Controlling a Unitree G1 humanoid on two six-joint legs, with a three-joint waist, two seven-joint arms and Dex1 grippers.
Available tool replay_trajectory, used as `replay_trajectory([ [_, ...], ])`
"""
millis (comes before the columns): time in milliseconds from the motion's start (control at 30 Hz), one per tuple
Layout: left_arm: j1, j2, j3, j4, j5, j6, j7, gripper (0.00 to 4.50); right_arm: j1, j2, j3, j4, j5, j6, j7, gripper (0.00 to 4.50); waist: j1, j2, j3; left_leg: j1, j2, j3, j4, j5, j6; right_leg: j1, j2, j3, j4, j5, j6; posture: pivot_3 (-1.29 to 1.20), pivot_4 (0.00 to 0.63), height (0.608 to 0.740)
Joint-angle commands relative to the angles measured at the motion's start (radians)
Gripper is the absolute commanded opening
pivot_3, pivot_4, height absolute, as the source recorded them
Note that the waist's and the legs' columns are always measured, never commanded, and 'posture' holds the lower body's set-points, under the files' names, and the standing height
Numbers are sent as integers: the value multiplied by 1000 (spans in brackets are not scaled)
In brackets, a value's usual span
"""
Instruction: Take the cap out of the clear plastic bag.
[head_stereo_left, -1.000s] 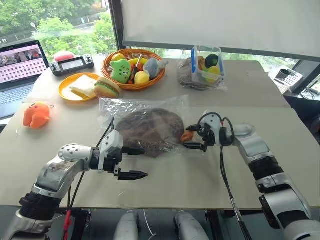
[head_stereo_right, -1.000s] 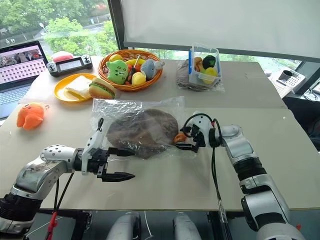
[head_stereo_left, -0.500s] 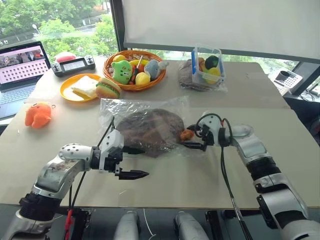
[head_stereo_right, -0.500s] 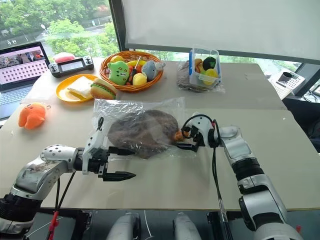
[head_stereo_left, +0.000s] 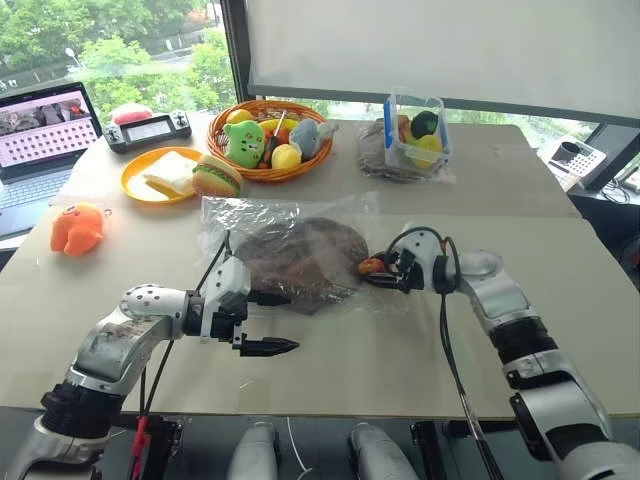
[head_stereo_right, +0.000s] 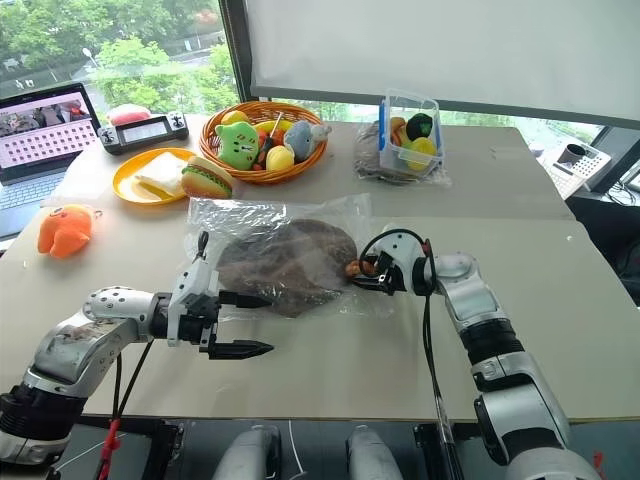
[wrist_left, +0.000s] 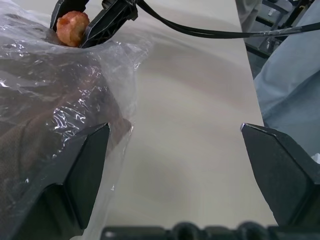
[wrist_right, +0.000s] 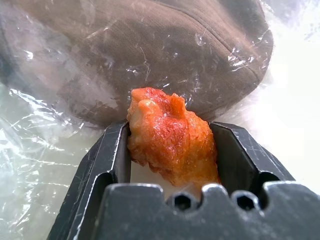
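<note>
The dark brown cap (head_stereo_left: 300, 255) lies flat inside the clear plastic bag (head_stereo_left: 230, 215) in the middle of the table. At the bag's right edge my right gripper (head_stereo_left: 377, 272) is shut on a small orange-brown toy food piece (wrist_right: 167, 135), which rests against the plastic over the cap's rim. My left gripper (head_stereo_left: 290, 322) stands open at the bag's near left edge, one finger on the plastic (wrist_left: 75, 75) and the other over bare table. The left wrist view shows the cap (wrist_left: 30, 145) under crinkled film and the orange piece (wrist_left: 71, 27) beyond it.
Behind the bag are an orange basket (head_stereo_left: 262, 108) of plush toys, a toy hamburger (head_stereo_left: 214, 176), a yellow plate (head_stereo_left: 135, 182) and a clear box (head_stereo_left: 415, 128) of toys. An orange plush (head_stereo_left: 76, 228) and a laptop (head_stereo_left: 40, 130) lie at the far left.
My right gripper's fingers have closed from wide open onto the orange toy piece and turned slightly toward the bag. The left arm has stayed still.
</note>
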Motion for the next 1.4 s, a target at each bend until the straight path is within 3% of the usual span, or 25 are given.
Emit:
replay_trajectory([
  [33,-10,1,5,-26,-5,4,4,4500,-11,0,-142,-30,52,33,-128,2184,0,0,0,0,0,0,0,0,0,0,0,0,0,0,0,0,150,740],
  [167,-1,3,6,-33,-6,3,4,4500,-35,3,-253,5,53,63,-302,2184,-1,0,0,-2,0,0,0,0,0,-2,0,0,0,0,0,0,150,740],
  [367,-3,-5,3,-15,4,2,17,4500,-98,-101,-458,311,6,135,-768,2184,4,0,0,-2,-1,0,-1,0,0,-1,-1,0,-1,0,-1,0,150,740],
  [500,1,-11,2,-19,-1,4,23,4500,-97,-158,-477,431,-17,81,-866,2184,2,0,0,-3,-2,0,-2,0,0,-2,-3,0,-3,0,-1,0,150,740],
  [600,3,-15,3,-21,-2,5,30,4500,-102,-171,-479,471,-8,47,-847,2184,-31,0,0,-2,-2,1,-2,0,0,-2,-2,2,-2,0,-1,0,150,740],
  [667,3,-17,6,-21,-3,7,32,4500,-109,-174,-489,484,2,35,-856,3208,-49,0,0,-1,-2,0,-2,0,0,-1,-1,3,-1,0,-1,0,150,740],
  [833,2,-20,0,-23,3,-3,35,4500,-114,-165,-499,482,13,22,-857,4433,-56,0,0,0,-2,0,-2,0,0,0,-1,3,-1,0,0,0,150,740],
  [1133,-2,-44,-29,-46,16,-17,52,4500,-83,-166,-517,330,49,11,-835,4433,-54,1,1,0,-2,0,-2,0,0,0,-1,2,-1,0,0,0,150,740],
  [1300,-2,-110,-66,-90,33,-9,118,4500,109,-159,-569,-122,239,157,-629,4433,-44,2,1,-1,-2,-2,-2,0,0,0,-1,1,-1,-1,0,0,150,740],
  [1400,-14,-149,-89,-85,65,-10,175,4500,295,-178,-632,-442,441,315,-491,4433,-26,2,1,-2,-2,-3,-2,0,0,0,-1,1,-1,-1,0,0,150,740],
])
